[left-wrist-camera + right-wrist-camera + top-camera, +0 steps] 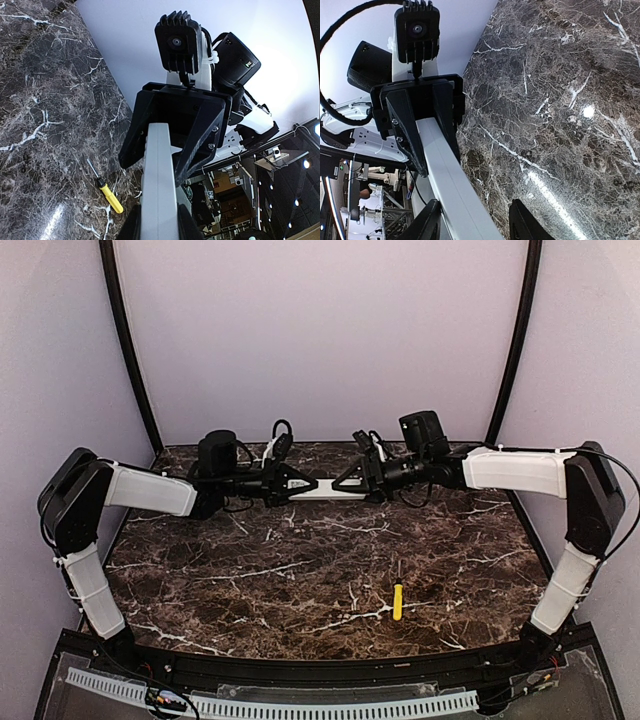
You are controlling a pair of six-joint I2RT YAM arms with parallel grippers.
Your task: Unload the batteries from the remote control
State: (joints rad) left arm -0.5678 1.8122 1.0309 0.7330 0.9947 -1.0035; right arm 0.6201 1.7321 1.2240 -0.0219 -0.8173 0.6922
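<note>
The remote control (pixel 322 488), a slim white bar, hangs above the back middle of the marble table (pixel 300 580) between both arms. My left gripper (pixel 298 483) is shut on its left end; in the left wrist view both black fingers (pixel 187 222) press the sides of the remote control (pixel 159 180). My right gripper (pixel 352 480) straddles the other end and is open. In the right wrist view the remote control (pixel 447 170) lies against one finger (pixel 427 220), and the other finger (pixel 525 222) stands well apart from it. The batteries are hidden.
A yellow-handled screwdriver (pixel 397 600) lies on the table's near right part, also seen as the screwdriver (pixel 107 192) in the left wrist view. White walls and black frame poles (pixel 128 350) close in the back and sides.
</note>
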